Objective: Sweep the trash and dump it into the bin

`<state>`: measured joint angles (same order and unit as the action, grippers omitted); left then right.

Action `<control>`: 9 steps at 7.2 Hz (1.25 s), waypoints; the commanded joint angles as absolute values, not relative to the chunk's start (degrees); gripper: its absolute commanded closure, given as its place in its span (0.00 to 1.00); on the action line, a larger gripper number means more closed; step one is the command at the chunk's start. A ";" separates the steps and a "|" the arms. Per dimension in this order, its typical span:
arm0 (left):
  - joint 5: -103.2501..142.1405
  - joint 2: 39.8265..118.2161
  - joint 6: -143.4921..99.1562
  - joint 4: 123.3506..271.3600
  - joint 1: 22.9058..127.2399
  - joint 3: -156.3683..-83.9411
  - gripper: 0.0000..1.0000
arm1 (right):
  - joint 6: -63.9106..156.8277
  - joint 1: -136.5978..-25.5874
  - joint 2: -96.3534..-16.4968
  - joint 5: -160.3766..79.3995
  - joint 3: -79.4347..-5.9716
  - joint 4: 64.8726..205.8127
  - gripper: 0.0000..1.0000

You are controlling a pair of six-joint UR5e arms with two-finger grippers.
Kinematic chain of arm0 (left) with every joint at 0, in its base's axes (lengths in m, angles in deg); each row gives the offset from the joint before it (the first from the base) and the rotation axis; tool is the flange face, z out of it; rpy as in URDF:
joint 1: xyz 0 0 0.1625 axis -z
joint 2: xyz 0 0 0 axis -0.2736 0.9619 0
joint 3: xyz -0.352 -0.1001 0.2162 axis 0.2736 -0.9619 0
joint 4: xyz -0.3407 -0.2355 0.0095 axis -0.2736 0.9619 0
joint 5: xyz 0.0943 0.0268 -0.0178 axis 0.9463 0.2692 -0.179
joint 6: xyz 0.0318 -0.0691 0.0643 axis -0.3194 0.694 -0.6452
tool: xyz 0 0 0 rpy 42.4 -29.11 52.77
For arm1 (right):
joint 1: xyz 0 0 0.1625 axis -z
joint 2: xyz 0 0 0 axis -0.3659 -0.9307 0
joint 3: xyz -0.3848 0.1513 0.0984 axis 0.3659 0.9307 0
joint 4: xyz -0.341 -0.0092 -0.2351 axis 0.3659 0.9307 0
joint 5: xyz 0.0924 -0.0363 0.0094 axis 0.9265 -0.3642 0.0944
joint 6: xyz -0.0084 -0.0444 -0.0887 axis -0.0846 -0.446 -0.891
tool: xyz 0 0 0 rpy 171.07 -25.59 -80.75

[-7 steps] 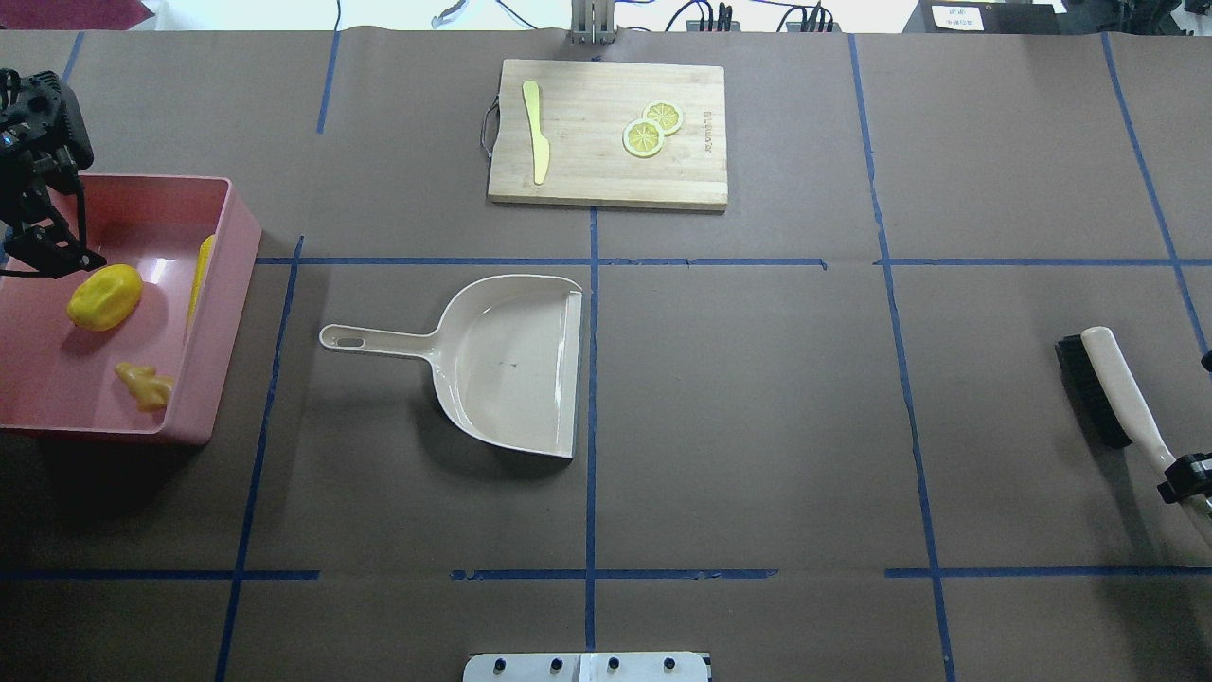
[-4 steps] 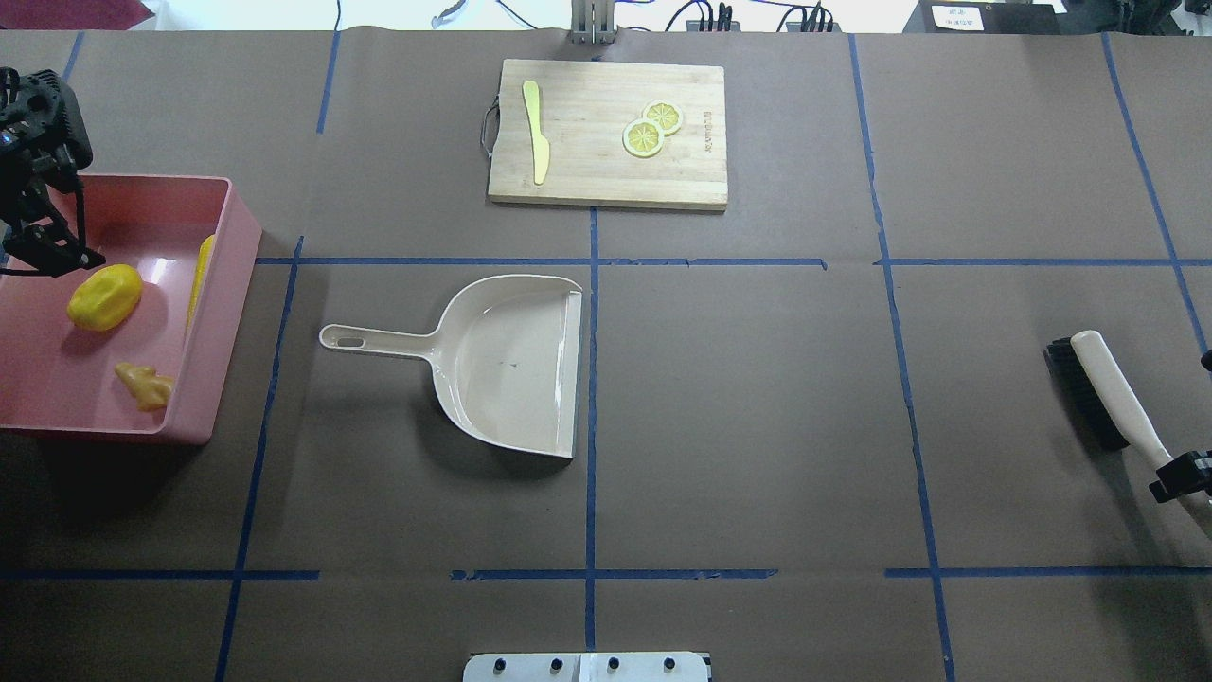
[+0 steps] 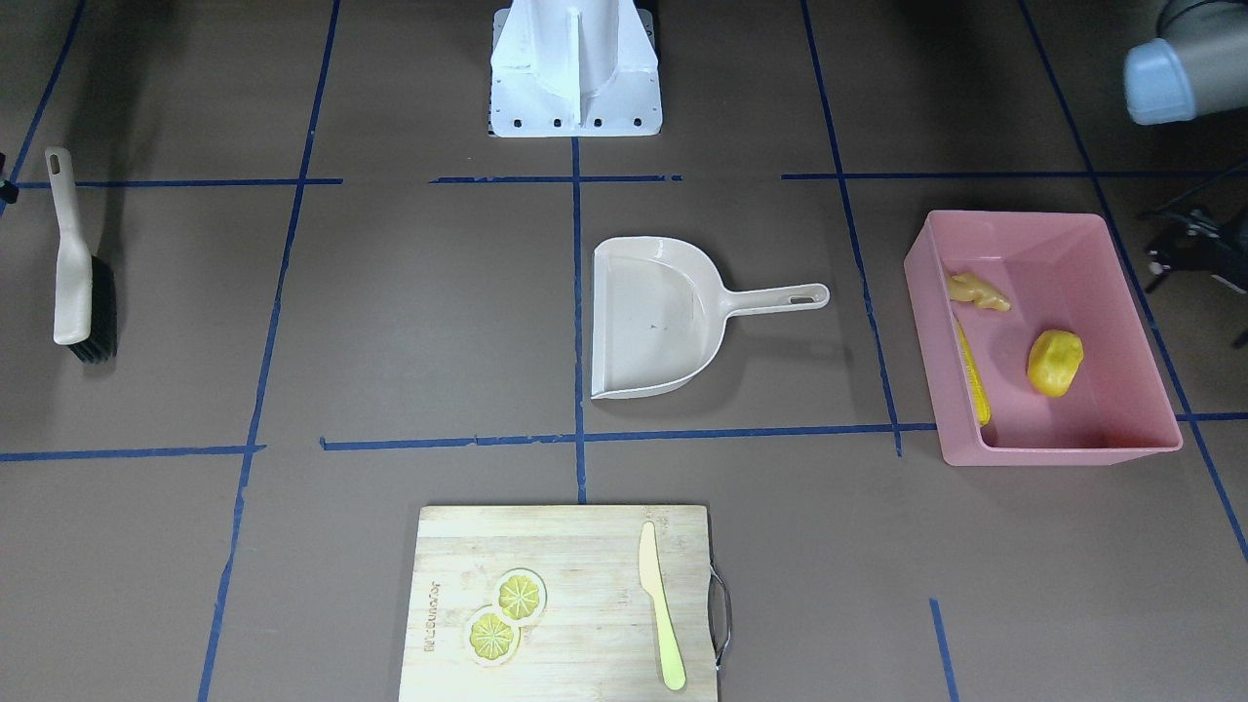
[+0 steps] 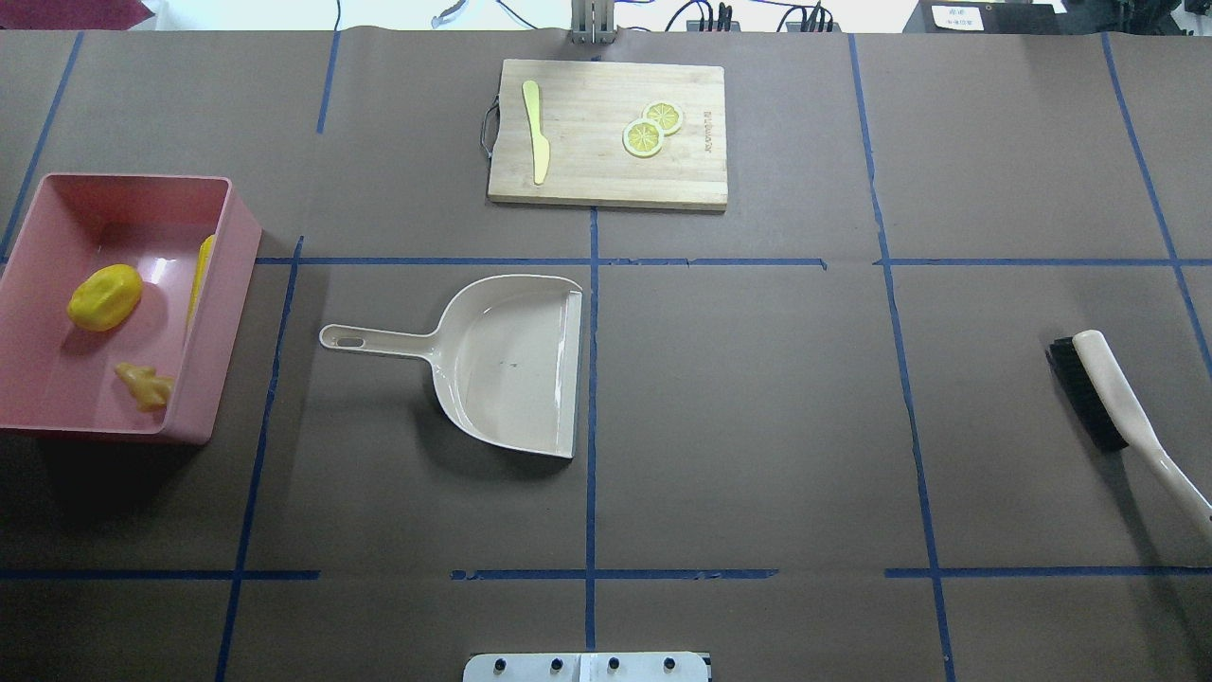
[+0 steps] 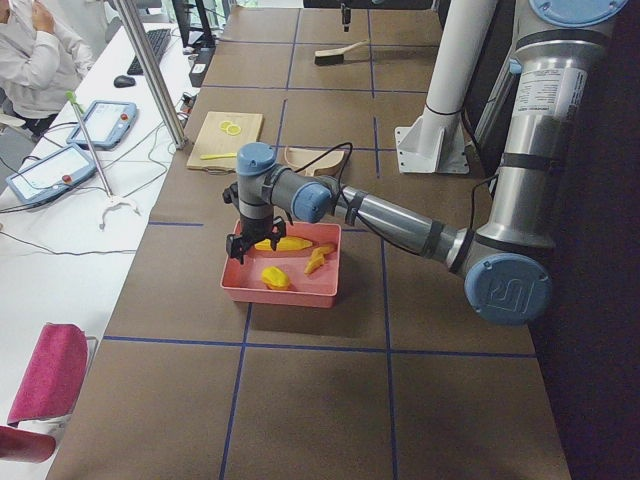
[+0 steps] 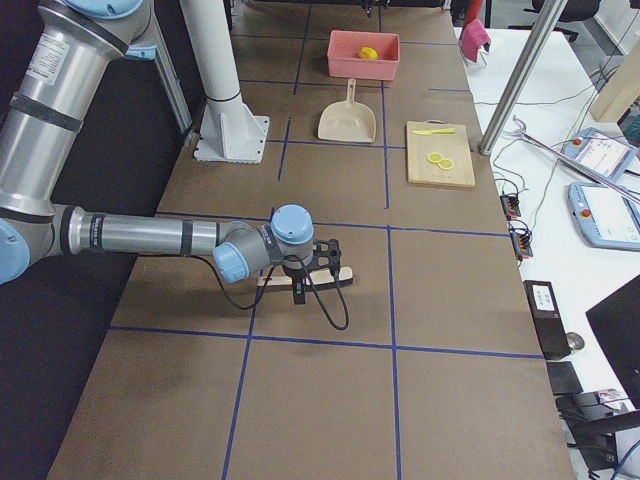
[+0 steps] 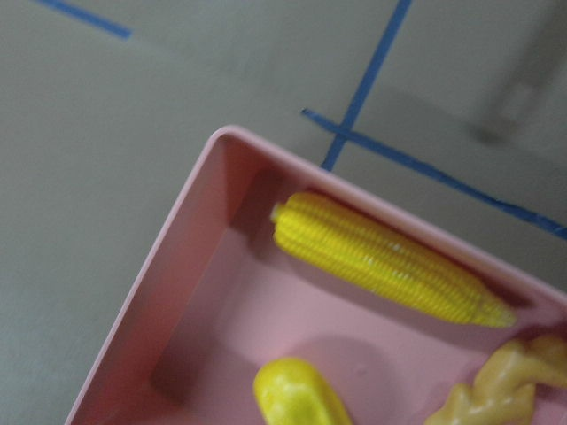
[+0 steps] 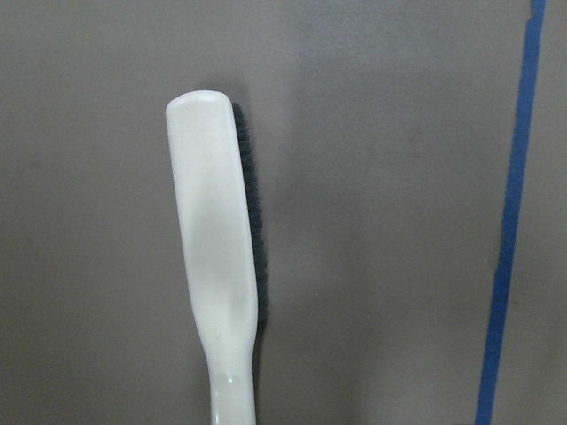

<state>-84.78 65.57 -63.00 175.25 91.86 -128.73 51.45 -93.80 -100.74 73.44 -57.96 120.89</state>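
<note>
The pink bin [image 4: 230, 313] stands at the table's left end. It holds all the trash: the corn cob [image 4: 201, 279] along its right wall, the potato-like lump [image 4: 104, 296] and the ginger root [image 4: 145, 385]. The left wrist view looks down on the corn cob [image 7: 390, 261] in a bin corner. My left gripper [image 5: 252, 243] hovers over the bin's outer rim; it is open. My right gripper [image 6: 312, 268] is over the brush [image 4: 1103, 388], which lies on the table; it is open too. Neither gripper shows in the overhead view.
The beige dustpan [image 4: 511, 365] lies empty mid-table with its handle towards the bin. A wooden cutting board [image 4: 606, 133] at the far side carries a pale knife [image 4: 536, 133] and lemon slices [image 4: 651, 130]. The robot's base [image 3: 575, 68] is at the near edge.
My left gripper has left the overhead view from over the bin's far left corner. My right gripper has gone off the right edge, and the brush handle now shows bare.
</note>
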 commanded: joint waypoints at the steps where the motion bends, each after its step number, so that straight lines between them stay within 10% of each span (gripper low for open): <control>1: -93.88 65.66 -62.48 175.21 102.04 -117.41 0.01 | 37.00 -103.41 -100.44 74.92 -57.20 130.08 0.01; 9: -95.69 60.39 -36.73 172.21 106.32 -124.99 0.00 | 24.24 -111.20 -95.52 72.28 -53.60 143.06 0.01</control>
